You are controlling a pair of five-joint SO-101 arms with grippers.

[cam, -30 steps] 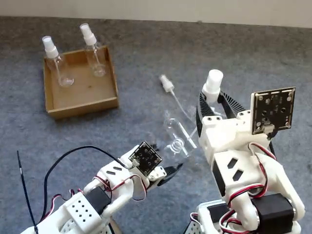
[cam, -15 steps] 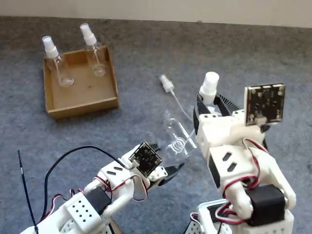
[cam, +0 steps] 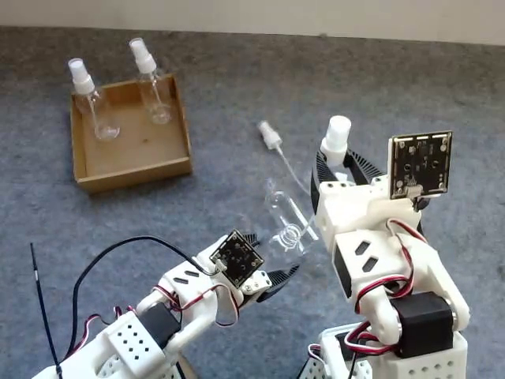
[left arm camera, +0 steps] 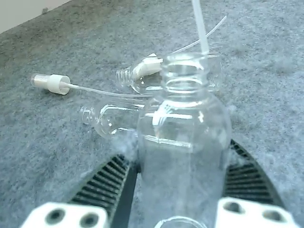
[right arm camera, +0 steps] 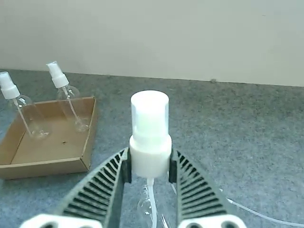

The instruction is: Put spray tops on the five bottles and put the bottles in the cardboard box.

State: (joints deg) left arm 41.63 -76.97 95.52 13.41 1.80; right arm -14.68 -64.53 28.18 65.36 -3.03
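My left gripper (left arm camera: 183,164) is shut on a clear open-necked bottle (left arm camera: 183,137), held neck-up near the table's middle (cam: 288,234). Straight above it my right gripper (right arm camera: 150,156) is shut on a white spray top (right arm camera: 150,128), seen in the high view as the spray top (cam: 338,136). Its thin tube (left arm camera: 199,23) hangs down to the bottle's neck. Two more open bottles (left arm camera: 102,118) lie on the carpet just beyond. A loose spray top (cam: 270,136) lies farther back. The cardboard box (cam: 134,172) at the far left holds two capped bottles (cam: 95,106).
Grey carpet covers the table. The box (right arm camera: 47,164) stands well beyond the left arm, with open carpet between. A black cable (cam: 39,308) loops beside the left arm at the near left.
The right arm has shifted a little left and lower with the spray top, bringing its tube over the held bottle. The left arm has barely moved.
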